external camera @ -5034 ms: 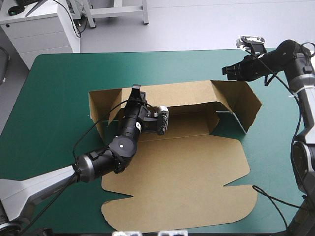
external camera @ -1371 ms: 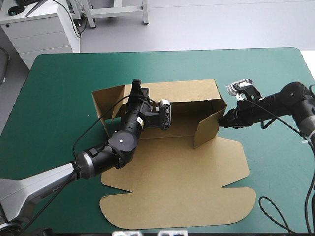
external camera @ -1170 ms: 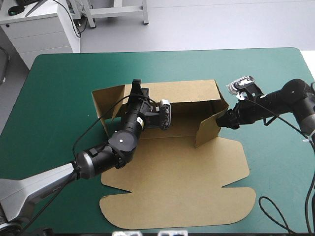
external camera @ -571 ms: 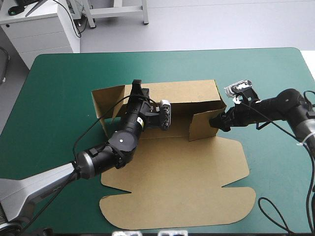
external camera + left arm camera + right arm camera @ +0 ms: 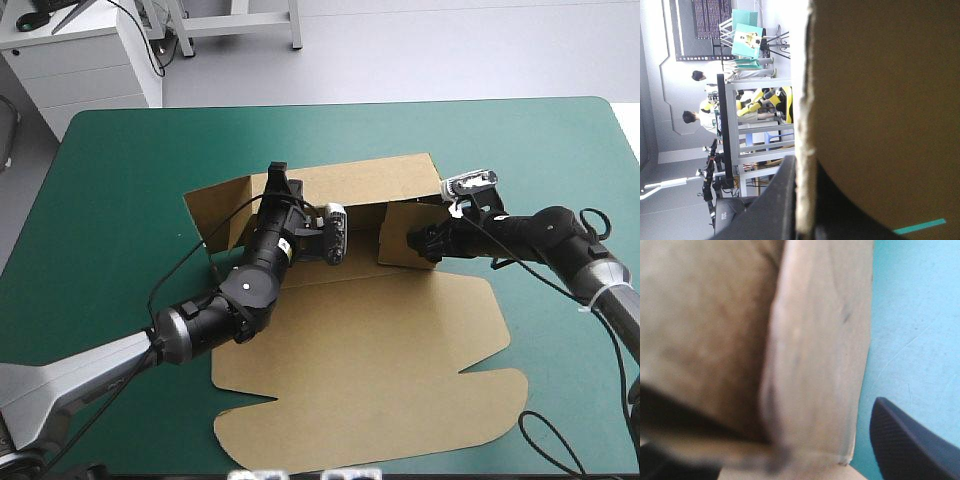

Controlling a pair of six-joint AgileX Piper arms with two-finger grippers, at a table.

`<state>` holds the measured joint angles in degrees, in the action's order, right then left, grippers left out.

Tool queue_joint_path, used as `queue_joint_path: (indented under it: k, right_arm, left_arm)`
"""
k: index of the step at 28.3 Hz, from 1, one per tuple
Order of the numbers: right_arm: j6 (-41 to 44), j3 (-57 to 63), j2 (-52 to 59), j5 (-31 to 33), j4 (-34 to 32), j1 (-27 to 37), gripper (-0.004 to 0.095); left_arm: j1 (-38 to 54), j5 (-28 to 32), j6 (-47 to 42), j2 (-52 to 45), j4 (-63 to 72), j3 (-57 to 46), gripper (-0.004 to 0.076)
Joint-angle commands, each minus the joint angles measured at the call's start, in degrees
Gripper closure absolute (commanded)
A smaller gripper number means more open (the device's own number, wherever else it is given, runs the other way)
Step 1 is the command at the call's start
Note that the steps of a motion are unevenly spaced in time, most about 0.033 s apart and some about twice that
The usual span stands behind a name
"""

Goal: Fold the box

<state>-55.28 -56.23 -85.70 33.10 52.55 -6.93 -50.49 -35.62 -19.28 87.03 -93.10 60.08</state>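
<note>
mid-frame, the left gripper [image 5: 276,180] pinches the brown box [image 5: 380,340] at its raised back wall [image 5: 370,180]; the right gripper [image 5: 420,242], spread wide, presses a side flap [image 5: 398,236].

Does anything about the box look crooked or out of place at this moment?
Nothing looks damaged. The box is only half-formed and uneven: its left end flap splays outward, while the right flap is turned inward, with the right gripper against it.
</note>
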Motion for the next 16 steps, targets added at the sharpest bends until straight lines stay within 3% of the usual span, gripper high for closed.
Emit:
queue_joint_path:
  k: [1, 2, 3, 5, 13, 16]
  right_arm:
    - [0.29, -1.17, 2.47, -3.43, 3.97, -0.16, 0.0435]
    - [-0.41, -1.17, 2.47, -3.43, 3.97, -0.16, 0.0645]
    - [-1.04, -1.17, 2.47, -3.13, 3.97, -0.16, 0.0769]
    - [-2.15, -1.17, 2.47, -2.18, 4.06, -0.16, 0.0924]
    - [-2.15, -1.17, 2.47, -2.52, 5.57, -0.16, 0.0926]
    - [-2.15, -1.17, 2.47, -2.90, 7.05, -0.16, 0.0926]
  left_arm:
    - [-0.22, -1.49, -0.54, -2.10, -2.47, 1.48, 0.0709]
    - [-0.22, -1.49, -0.54, -2.10, -2.73, 1.48, 0.0709]
    - [-0.22, -1.49, -0.54, -2.10, -2.87, 1.48, 0.0709]
    - [-0.22, -1.49, -0.54, -2.10, -3.18, 1.48, 0.0709]
    - [-0.22, -1.49, -0.92, -2.10, -3.36, 1.48, 0.0706]
    - [-0.22, -1.49, -1.01, -2.10, -3.36, 1.48, 0.0664]
